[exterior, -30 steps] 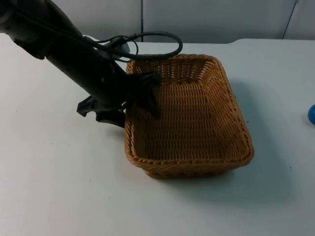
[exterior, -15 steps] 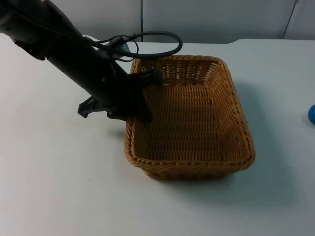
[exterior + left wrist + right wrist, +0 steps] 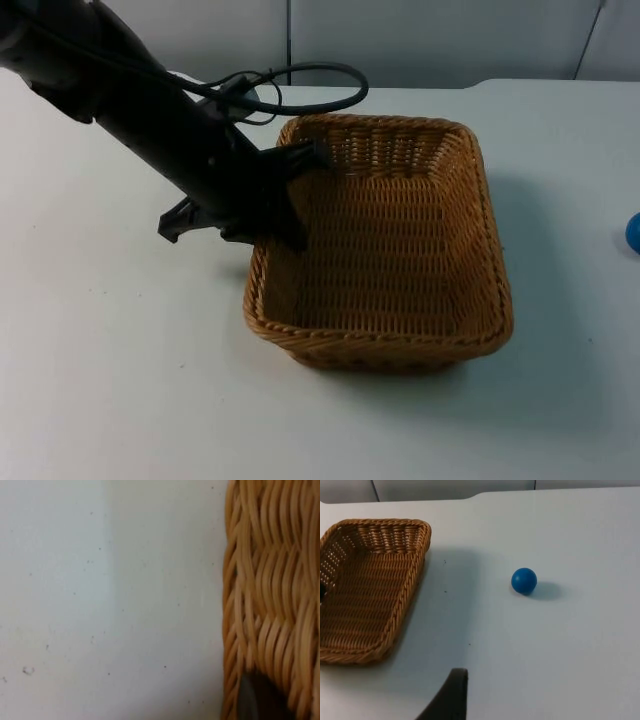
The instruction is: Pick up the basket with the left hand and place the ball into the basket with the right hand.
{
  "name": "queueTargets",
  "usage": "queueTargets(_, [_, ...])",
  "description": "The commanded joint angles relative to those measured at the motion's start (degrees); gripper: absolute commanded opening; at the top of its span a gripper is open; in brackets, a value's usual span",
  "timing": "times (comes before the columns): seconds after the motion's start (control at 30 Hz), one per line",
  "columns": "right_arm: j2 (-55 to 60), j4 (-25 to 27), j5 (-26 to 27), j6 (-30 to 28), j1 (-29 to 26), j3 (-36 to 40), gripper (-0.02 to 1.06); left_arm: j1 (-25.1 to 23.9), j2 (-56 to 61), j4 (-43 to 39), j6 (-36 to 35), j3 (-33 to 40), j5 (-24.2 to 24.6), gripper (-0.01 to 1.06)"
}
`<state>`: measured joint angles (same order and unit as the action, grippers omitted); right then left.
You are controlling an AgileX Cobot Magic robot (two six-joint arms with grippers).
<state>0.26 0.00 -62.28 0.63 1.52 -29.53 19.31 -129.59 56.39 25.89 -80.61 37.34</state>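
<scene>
The surface (image 3: pixel 120 380) is white and flat. It ends at a grey wall (image 3: pixel 420 40) along the top of the frame. A brown woven basket (image 3: pixel 385 250) is in the middle of the top view. I cannot tell if all of its bottom touches the surface. A small blue ball (image 3: pixel 524 580) lies on the surface, at the right edge of the top view (image 3: pixel 633 232), well apart from the basket. A dark shadow lies beside the basket.
</scene>
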Motion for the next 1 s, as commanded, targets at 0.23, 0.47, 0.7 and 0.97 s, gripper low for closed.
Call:
queueTargets(0.23, [-0.3,-0.3,0.4,0.1,-0.4,0.4,1.04,0.4,1.1,0.6,-5.5,0.2,0.8,0.0])
queueTargets(0.47, [-0.3,-0.3,0.4,0.1,-0.4,0.4,1.04,-0.2,8.5,1.2,-5.5,6.1,-1.2,0.0])
queueTargets(0.7, [-0.3,-0.3,0.4,0.1,-0.4,0.4,1.04,-1.5,16.2,3.5,-3.8,14.2,-2.5,0.0])
queueTargets(0.97, [-0.3,-0.3,0.4,0.1,-0.4,0.4,1.04,-2.2,25.6,3.5,-1.6,23.5,-3.4,0.0])
